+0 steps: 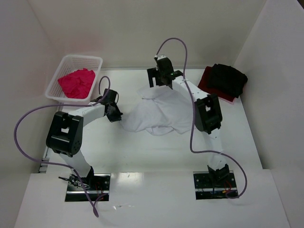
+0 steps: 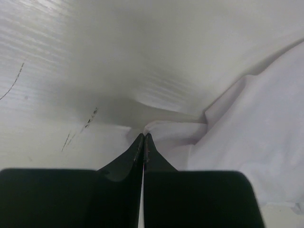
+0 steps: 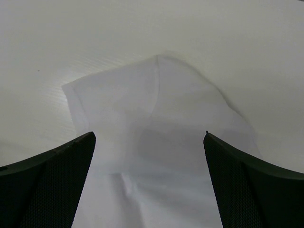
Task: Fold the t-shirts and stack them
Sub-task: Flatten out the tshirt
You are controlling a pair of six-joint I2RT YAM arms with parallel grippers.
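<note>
**Around the white t-shirt: two stacked, two left to fold**

At the middle of the table (image 1: 142,156) lies the white t-shirt (image 1: 159,114), crumpled and spread unevenly; I take it to be the piece being worked on. To its far right, against the wall, the black t-shirt (image 1: 229,78) sits folded on top of the dark red t-shirt (image 1: 204,81), so by my reading half the stack is made. To its far left, the pink t-shirt (image 1: 77,83) lies bunched in the white basket (image 1: 80,58). That leaves the white one to flatten and fold, then the pink.

The left gripper (image 2: 144,137) is at the white t-shirt's left edge. Its fingers are pressed together and the tips meet on a small fold of cloth — a pinch on the hem, as far as the wrist view shows. The right gripper (image 3: 149,134) hangs over the shirt's far edge with its jaws fully apart and a sleeve-like flap below them. It holds nothing, and I cannot tell whether it touches the cloth.
</note>
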